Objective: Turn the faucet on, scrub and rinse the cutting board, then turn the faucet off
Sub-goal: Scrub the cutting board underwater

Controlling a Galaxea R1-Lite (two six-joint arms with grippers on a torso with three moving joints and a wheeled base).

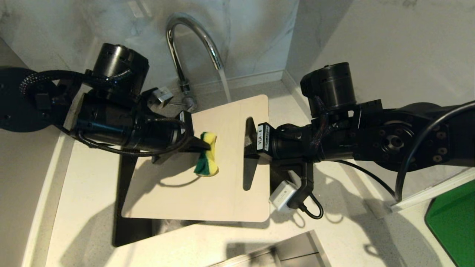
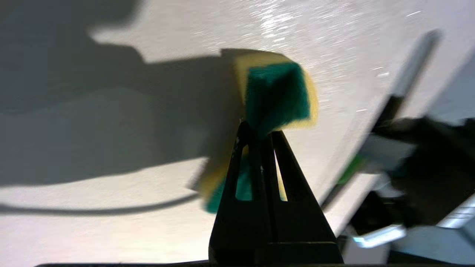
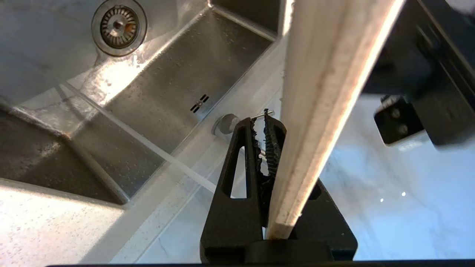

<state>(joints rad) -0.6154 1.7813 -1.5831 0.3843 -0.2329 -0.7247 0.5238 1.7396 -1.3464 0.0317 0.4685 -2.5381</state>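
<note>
One board [image 1: 222, 178], one sponge [image 1: 206, 155], one faucet [image 1: 185, 44] and two grippers are at work over the sink [image 3: 167, 74]. The cream board is held above the basin, its broad face turned up toward the head camera; in that view its long axis runs from near to far, the far short edge lying near the spout, and its slot handle can be seen near the right edge. The right gripper [image 1: 248, 142] is pinched on the board's right edge, one finger on each face. The left gripper [image 1: 196, 142] reaches in from the left, its fingers pressed together on the yellow-and-green sponge, which sits against the board's middle. Beyond them the chrome gooseneck stands at the back of the sink with a stream of water [image 1: 225, 85] falling past the board's far edge into the basin. A green board [image 1: 454, 222] lies off on the counter at the right, well apart.
</note>
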